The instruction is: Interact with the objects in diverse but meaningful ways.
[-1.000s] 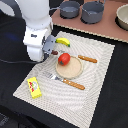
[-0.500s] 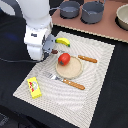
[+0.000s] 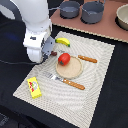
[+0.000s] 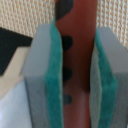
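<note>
Two green pads (image 4: 54,85) of gripper (image 4: 75,80), clamped on brown sausage (image 4: 76,55)

My gripper (image 4: 75,80) fills this view, its two grey fingers (image 4: 40,75) faced with green pads (image 4: 54,80). Between the pads runs a long brown sausage (image 4: 76,55) with dark spots along one side, touching both pads. Behind it lies a pale woven mat (image 4: 20,12), and a black patch shows at one edge.
</note>
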